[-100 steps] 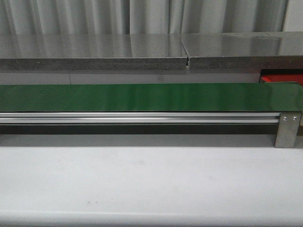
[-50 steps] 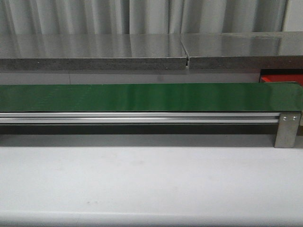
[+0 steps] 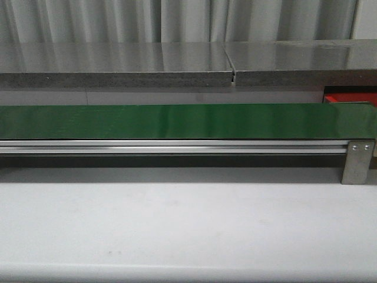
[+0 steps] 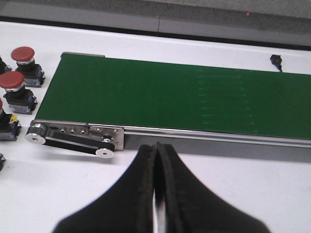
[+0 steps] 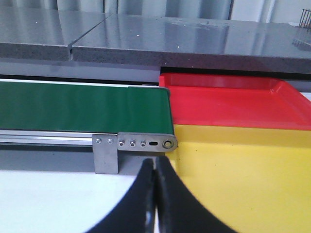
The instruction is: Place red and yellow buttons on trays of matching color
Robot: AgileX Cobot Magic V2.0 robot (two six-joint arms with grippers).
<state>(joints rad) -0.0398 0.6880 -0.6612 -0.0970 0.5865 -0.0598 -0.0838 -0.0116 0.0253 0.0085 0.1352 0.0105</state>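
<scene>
Desk (image 3: pixel 188 224): white, wide, bare in the front view; carries everything below.
Belt (image 3: pixel 177 121): long green conveyor across the desk, nothing on it in any view.
Yellow tray (image 5: pixel 243 179): seen only in the right wrist view, at the belt's right end, nearer the robot; holds nothing visible.
Red tray (image 5: pixel 228 104): flat, straight-edged, touching the yellow tray on its far side; a corner shows at 3 o'clock in the front view (image 3: pixel 350 95). Holds nothing visible.
Left gripper (image 4: pixel 156 160): fingers pressed together, holding nothing; hangs over the desk near the belt's left end.
Right gripper (image 5: pixel 155 174): fingers pressed together, holding nothing; hangs near the belt's right end, beside the yellow tray.
Red buttons (image 4: pixel 18 86): two clear ones, upright on dark bases, on the desk just beyond the belt's left end; further units cut off at the frame edge, cap colours unclear.
Yellow buttons: none identifiable.
Progress (judged): nothing sorted yet.
Risk: buttons stand close together, so spread fingers may knock a neighbour over.
Risk: trays touch; a drop near the seam could land in the wrong colour.
</scene>
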